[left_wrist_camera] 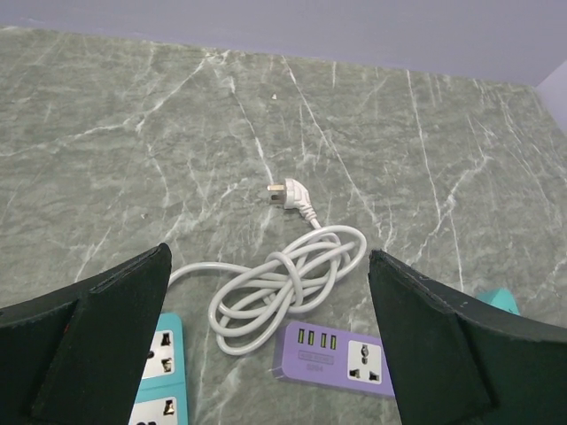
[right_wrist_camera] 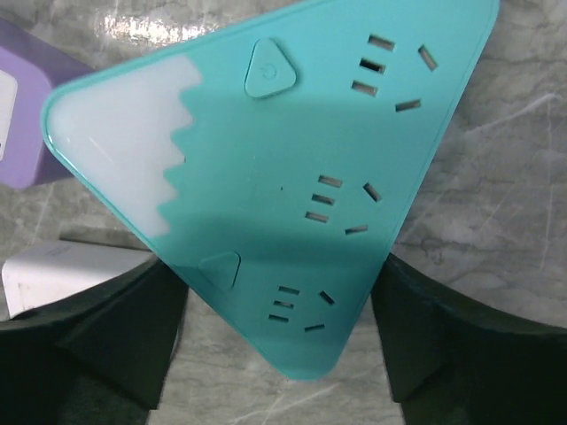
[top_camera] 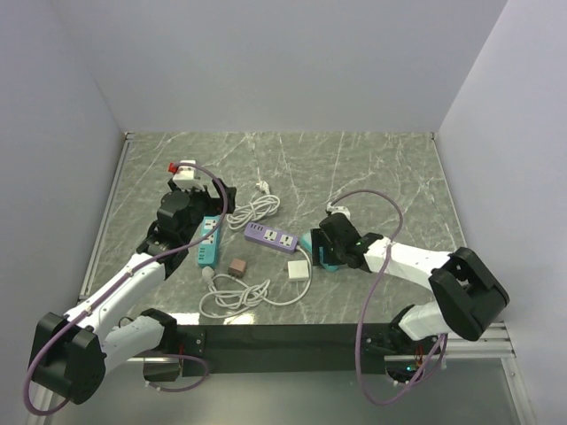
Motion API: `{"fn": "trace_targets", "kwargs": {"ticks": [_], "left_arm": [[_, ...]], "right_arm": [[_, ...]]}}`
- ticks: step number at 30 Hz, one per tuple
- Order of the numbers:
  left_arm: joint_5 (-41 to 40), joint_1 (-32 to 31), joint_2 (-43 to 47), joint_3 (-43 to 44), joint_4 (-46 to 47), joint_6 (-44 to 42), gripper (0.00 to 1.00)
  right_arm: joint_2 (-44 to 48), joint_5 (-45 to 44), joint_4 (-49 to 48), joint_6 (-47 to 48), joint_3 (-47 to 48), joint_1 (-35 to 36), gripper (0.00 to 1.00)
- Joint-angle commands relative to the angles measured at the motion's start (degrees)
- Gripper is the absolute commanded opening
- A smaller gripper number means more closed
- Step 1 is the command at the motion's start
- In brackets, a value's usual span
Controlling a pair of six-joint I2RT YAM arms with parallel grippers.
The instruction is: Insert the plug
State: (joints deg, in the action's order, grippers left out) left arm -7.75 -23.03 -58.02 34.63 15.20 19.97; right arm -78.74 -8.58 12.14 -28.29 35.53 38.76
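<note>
The plug (top_camera: pixel 299 270) is a flat white square block lying on the marble table, and the purple strip's thin cable (top_camera: pixel 235 297) is coiled near the front edge. In the right wrist view the plug (right_wrist_camera: pixel 62 270) shows just above my left finger. My right gripper (top_camera: pixel 324 244) (right_wrist_camera: pixel 279 336) is open and low over a teal triangular power strip (right_wrist_camera: pixel 292 159). That strip's corner sits between the fingers (right_wrist_camera: pixel 461 345), which stand close against its edges. My left gripper (top_camera: pixel 209 200) (left_wrist_camera: pixel 268 292) is open and empty, above the left side of the table.
A long teal power strip (top_camera: pixel 208 241) lies under the left arm. The purple power strip (top_camera: pixel 273 237) lies mid-table, with a small brown cube (top_camera: pixel 236 266) in front of it. A thicker white coiled cable (left_wrist_camera: pixel 283 283) ends in a pronged plug (left_wrist_camera: pixel 292 197).
</note>
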Motion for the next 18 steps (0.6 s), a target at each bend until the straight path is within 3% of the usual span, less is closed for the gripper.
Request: {"fn": "trace_targets", "kwargs": {"ticks": [1,5,13,14,18], "left_arm": [[1.94,-0.70,-0.43,2.19,2.55,-1.51,1.00],[3.26,-1.05,-0.43,2.11,2.90,-1.33,0.99],[14.15,-1.76,-2.53,1.23,6.06,-0.10,1.00],[15.90,-2.28,-3.23,1.23,6.42,0.07,1.00],[19.34,-3.69,-5.69,1.75,8.79,0.77,0.99]], "right_arm": [[-2.20,-3.11,-0.19,-1.68,2.88,1.66,0.81],[-1.42,-5.22,0.08,-1.15,3.41,3.16,0.53],[9.29,-5.31,0.51,0.25,2.70,3.60,0.19],[10.18,-5.74,0.78,0.26,2.79,3.69,0.00],[11.16,-7.93,1.48,0.87,3.23,3.69,0.00]]}}
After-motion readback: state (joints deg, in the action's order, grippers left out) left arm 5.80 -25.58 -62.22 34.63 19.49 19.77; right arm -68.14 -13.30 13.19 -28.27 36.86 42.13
